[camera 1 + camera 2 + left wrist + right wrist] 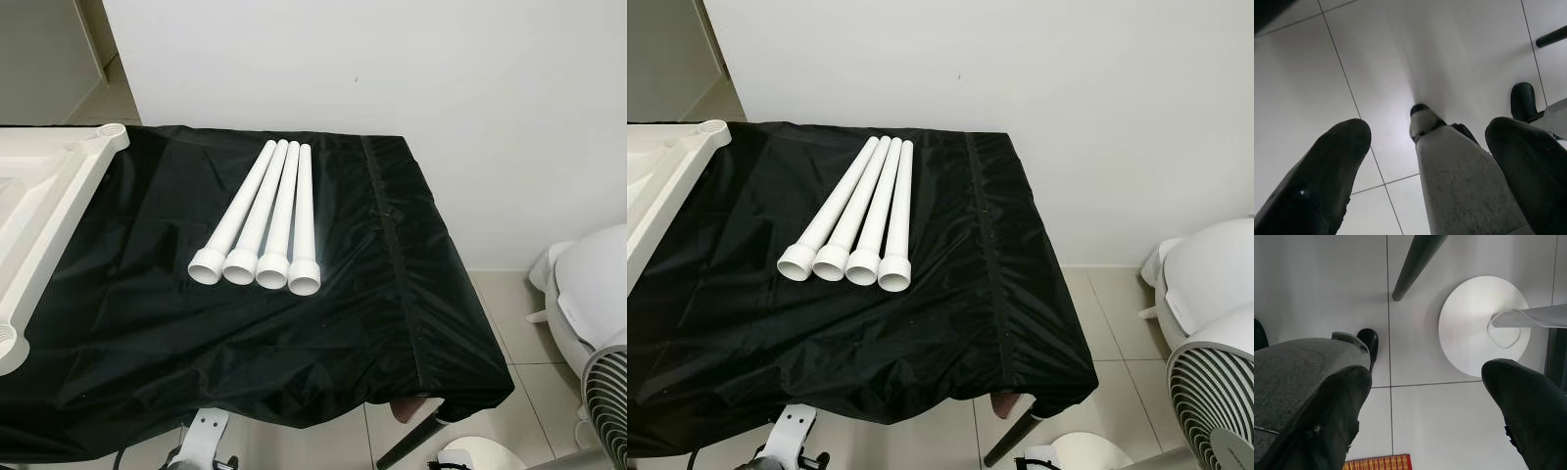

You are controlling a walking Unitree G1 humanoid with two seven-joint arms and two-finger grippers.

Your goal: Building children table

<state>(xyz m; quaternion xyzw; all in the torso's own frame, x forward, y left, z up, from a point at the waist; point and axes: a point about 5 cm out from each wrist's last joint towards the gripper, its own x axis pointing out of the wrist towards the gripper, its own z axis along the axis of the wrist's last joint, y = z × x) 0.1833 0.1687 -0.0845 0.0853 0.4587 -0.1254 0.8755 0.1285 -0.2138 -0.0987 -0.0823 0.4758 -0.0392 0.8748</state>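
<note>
Black cloth (pixel 196 333) drapes over the work table, its near edge hanging closest to the robot. Four white table legs (pixel 265 220) lie on it side by side, touching, flared ends toward the near side. At the far left rests the white tabletop (pixel 44 211), underside up. A white fan (pixel 1215 401) stands on the tiled floor (pixel 1107 323) at the right. Both arms hang low: the left gripper (pixel 1425 142) and the right gripper (pixel 1425 377) have their fingers spread apart, empty, above the tiles.

Smooth white plastic legs (pixel 263 217); black cloth (pixel 196 333) — slightly glossy, creased
</note>
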